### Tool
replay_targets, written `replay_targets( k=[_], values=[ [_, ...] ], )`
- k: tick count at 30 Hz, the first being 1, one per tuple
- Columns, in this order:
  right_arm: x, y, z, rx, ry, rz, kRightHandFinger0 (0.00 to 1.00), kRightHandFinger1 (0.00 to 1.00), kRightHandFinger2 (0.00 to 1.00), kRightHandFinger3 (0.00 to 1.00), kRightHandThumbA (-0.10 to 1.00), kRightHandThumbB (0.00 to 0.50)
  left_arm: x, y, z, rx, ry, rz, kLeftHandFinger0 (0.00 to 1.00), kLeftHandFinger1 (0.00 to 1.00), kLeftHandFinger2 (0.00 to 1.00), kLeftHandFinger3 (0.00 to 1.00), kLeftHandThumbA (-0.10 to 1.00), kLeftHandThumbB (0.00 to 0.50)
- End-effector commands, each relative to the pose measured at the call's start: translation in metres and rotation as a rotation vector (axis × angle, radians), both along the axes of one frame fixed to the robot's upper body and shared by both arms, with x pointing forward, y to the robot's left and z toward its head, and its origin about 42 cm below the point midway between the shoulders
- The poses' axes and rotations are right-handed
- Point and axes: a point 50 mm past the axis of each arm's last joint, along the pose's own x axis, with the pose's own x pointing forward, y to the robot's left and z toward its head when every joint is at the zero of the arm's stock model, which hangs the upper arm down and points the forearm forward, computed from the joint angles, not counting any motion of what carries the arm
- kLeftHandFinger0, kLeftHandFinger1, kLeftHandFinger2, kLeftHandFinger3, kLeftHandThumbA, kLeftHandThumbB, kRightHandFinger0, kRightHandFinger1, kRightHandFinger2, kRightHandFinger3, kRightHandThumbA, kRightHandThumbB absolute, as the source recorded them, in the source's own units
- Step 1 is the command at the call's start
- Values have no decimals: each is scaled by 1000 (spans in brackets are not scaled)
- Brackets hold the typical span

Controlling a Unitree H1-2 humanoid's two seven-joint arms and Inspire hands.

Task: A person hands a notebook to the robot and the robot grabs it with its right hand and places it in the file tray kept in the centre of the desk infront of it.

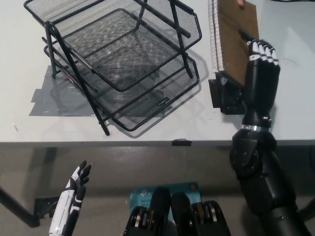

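A brown notebook (230, 29) with a silver spiral spine stands tilted above the desk's right side. A person's fingertip (240, 2) touches its top edge. My black right hand (258, 73) is at its lower right part, fingers curled over the cover and thumb (222, 82) against the bottom edge, so it is shut on the notebook. The black mesh file tray (162, 105), with stacked tiers, stands on the desk's centre-left with nothing in it. My white left hand (75, 189) hangs open below the desk edge at lower left.
A grey tape patch (51, 98) lies under the tray's left side. The white desk's front edge (98, 142) runs across the picture, with a small black clip (181, 142) on it. A blue item (147, 194) lies on the floor below.
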Motion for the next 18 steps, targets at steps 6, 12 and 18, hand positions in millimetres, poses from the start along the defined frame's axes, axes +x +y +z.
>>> replay_targets(
  k=[6, 12, 18],
  values=[
    [10, -6, 68, 60, -277, 23, 0, 0, 181, 73, 760, 0, 5, 4, 11, -7, -73, 7, 1000, 1000, 1000, 1000, 1000, 372],
    [4, -6, 79, 117, -313, 38, 0, 0, 259, 77, 858, 0, 7, 4, 12, -8, -77, 5, 1000, 1000, 1000, 1000, 1000, 364],
    [-12, -16, 107, 176, -400, 13, 0, 0, 161, 492, 773, 3, 10, 4, 15, -6, -77, 4, 1000, 1000, 1000, 1000, 1000, 363]
  ],
)
